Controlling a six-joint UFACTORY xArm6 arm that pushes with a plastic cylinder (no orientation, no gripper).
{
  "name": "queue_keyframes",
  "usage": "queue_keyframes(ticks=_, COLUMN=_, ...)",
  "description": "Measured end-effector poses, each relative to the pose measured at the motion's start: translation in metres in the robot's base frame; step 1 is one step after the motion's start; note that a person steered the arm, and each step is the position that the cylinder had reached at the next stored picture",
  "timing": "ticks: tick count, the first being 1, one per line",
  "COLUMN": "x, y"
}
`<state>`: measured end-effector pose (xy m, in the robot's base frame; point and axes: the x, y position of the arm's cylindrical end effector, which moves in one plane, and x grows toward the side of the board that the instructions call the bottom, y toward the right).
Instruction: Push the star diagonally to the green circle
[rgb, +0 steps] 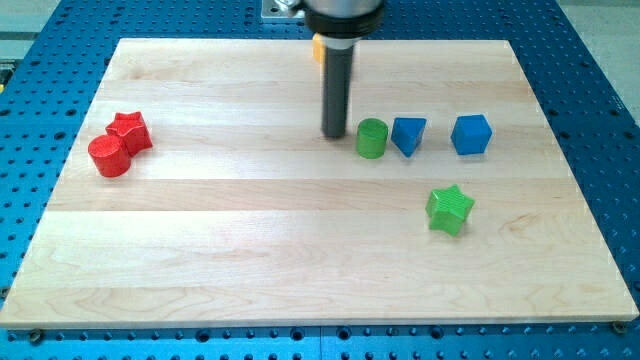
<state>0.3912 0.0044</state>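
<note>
Camera view, left to right: a red cylinder (108, 157) touches a red star (131, 131) near the wooden board's (250, 240) left edge, and no writing is readable anywhere. Upright from the view's top, the rod puts my tip (334, 135) just left of the green circle (372, 138), grasping nothing, an orange block (316, 49) half hidden behind it. Rightward come a blue wedge-like block (408, 135), then the green star (449, 208) lying flat with no clear long axis, below and right of the circle, then a blue cube (471, 134).
</note>
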Motion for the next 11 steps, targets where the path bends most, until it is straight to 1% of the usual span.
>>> queue_keyframes(ticks=1, x=0.048, y=0.04)
queue_keyframes(ticks=2, x=0.047, y=0.147)
queue_keyframes(ticks=4, x=0.065, y=0.19)
queue_keyframes(ticks=5, x=0.095, y=0.142)
queue_keyframes(ticks=6, x=0.104, y=0.173)
queue_keyframes(ticks=7, x=0.129, y=0.177)
queue_keyframes(ticks=8, x=0.149, y=0.082)
queue_keyframes(ticks=9, x=0.089, y=0.012)
queue_keyframes(ticks=10, x=0.082, y=0.015)
queue_keyframes(ticks=11, x=0.102, y=0.043)
